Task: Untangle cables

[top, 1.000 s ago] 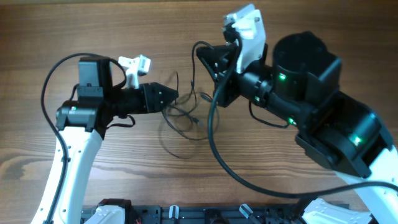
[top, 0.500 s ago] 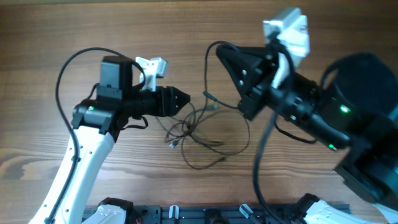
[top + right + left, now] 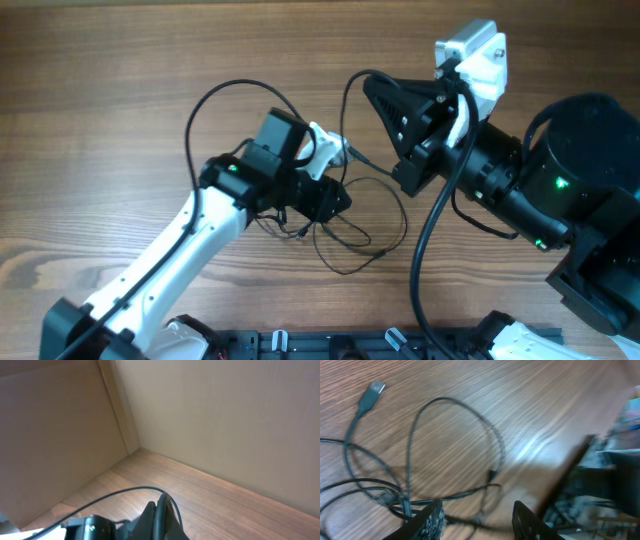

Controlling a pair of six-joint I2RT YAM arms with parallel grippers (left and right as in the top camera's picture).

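Where the left gripper [image 3: 479,522] hangs low over the table [image 3: 90,60], its jaws stand apart. One thin strand crosses the gap between them, and as far as the left wrist view shows it is not pinched. Just beyond its fingers [image 3: 434,519] lie the cables [image 3: 490,445]: thin black cords in overlapping loops on the wood, crossing one another close to the fingers, with one plug [image 3: 370,396] lying free at the far side of the heap. From above, the heap sits near the middle of the table, partly under the left gripper.

Farther off, the right gripper [image 3: 385,95] is raised above the table and points toward the wall [image 3: 225,410]. A thin strand seems to run from its tip down to the heap, so it may be holding one cord up, and its jaws are together.

The step in hand looks like picking a second strand to pull against the first. The next move calls for the left jaws to close on a single cord near a crossing. They would then draw it sideways, away from the right gripper, so the loops slide apart rather than tighten.
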